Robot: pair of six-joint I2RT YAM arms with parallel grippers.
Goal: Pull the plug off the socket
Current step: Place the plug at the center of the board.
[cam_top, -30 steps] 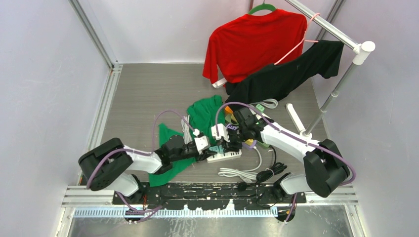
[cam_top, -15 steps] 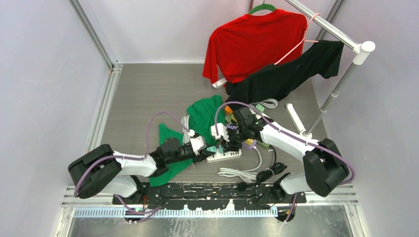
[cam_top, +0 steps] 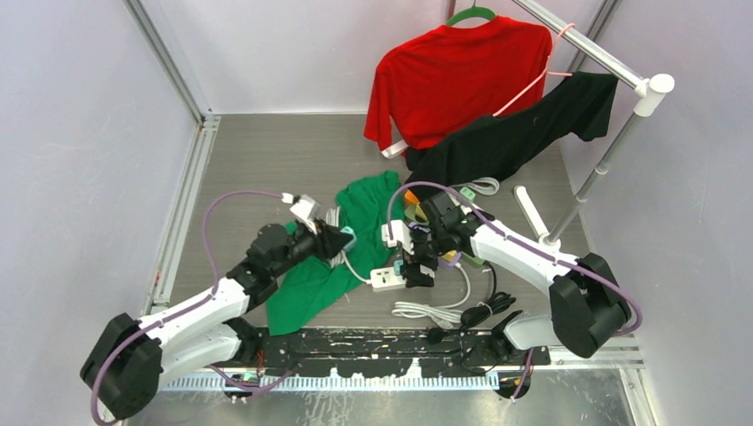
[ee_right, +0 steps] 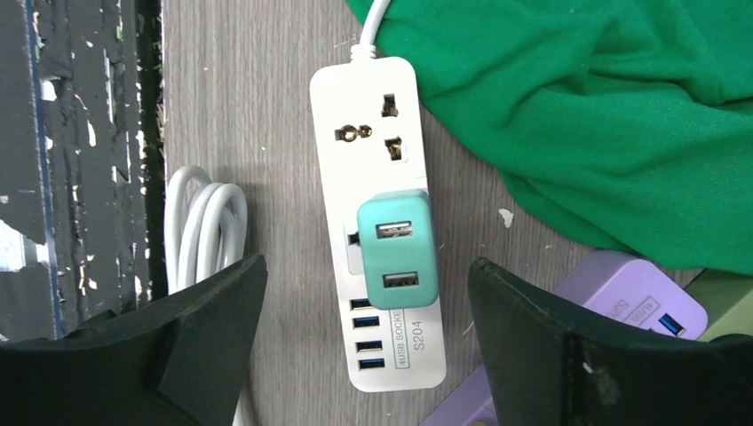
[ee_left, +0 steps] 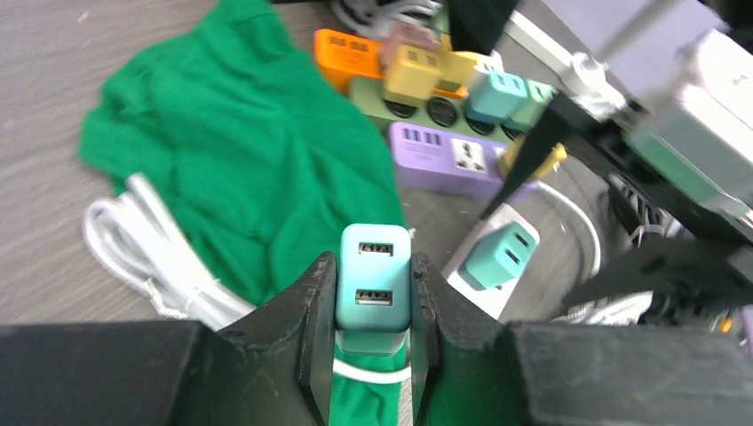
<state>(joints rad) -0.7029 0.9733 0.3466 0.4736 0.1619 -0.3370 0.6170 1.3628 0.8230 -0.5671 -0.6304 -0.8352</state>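
Though unplugged, plug (ee_left: 373, 293) inside left end effector (ee_left: 372, 266)

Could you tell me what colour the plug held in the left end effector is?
Teal plug, clearest in left wrist view.

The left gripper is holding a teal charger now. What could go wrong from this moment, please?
1. The left gripper pinches the teal charger only by its smooth sides, so it may slip out.
2. The right gripper stands open above the white power strip and does not hold it. A second teal charger is plugged in there, and pulling it might lift the strip.
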